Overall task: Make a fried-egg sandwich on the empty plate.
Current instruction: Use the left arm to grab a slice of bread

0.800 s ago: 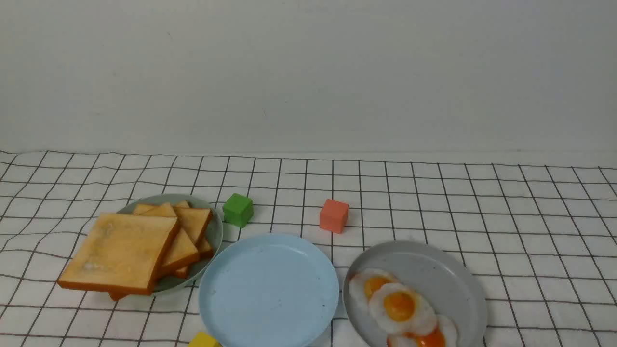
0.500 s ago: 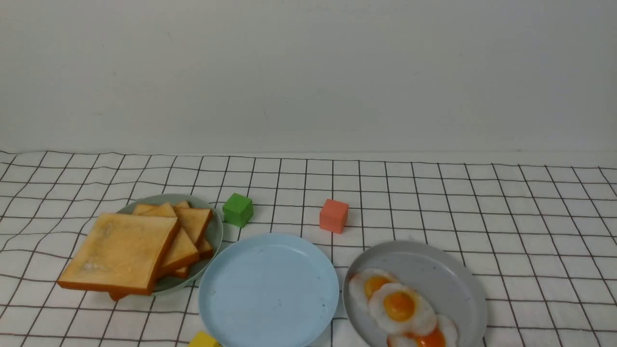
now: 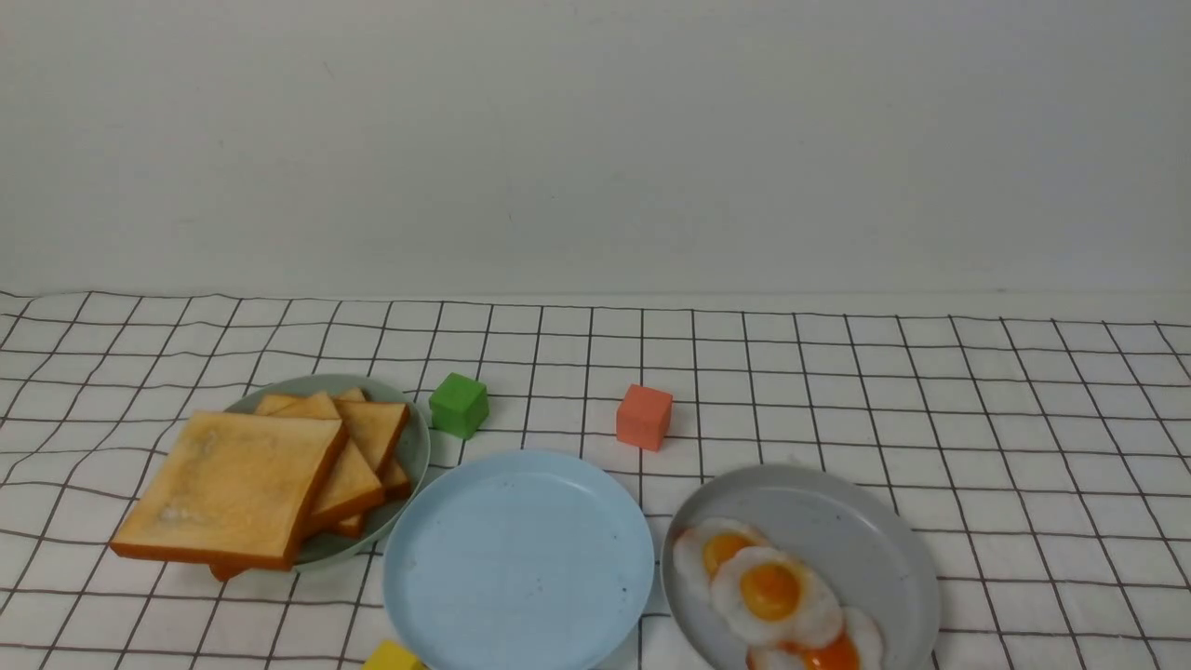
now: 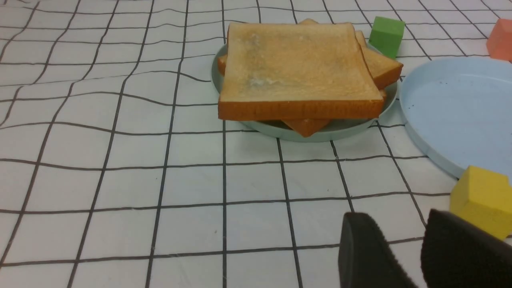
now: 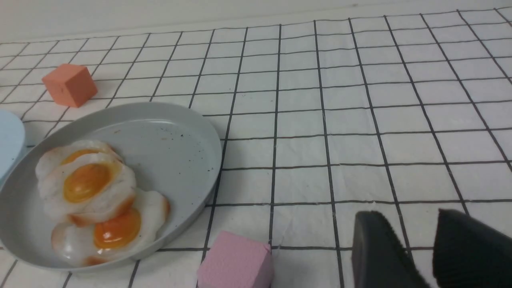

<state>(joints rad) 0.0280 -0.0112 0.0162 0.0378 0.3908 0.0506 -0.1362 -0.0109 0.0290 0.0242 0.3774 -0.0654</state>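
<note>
The light blue plate (image 3: 518, 558) is sitting bare at the middle of the desk's near edge, ready for the sandwich. Toast slices (image 3: 233, 484) are lying stacked on a pale green plate (image 3: 416, 447) toward the left edge. 3 fried eggs (image 3: 772, 591) are overlapping on a grey plate (image 3: 837, 512) toward the right, so each arm should have its supply close. The left gripper (image 4: 408, 256) and right gripper (image 5: 420, 260) are hovering low, fingers seemingly parted slightly, pinching nothing.

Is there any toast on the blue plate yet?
No, the blue plate is bare; the toast sits stacked on the green plate.
</note>
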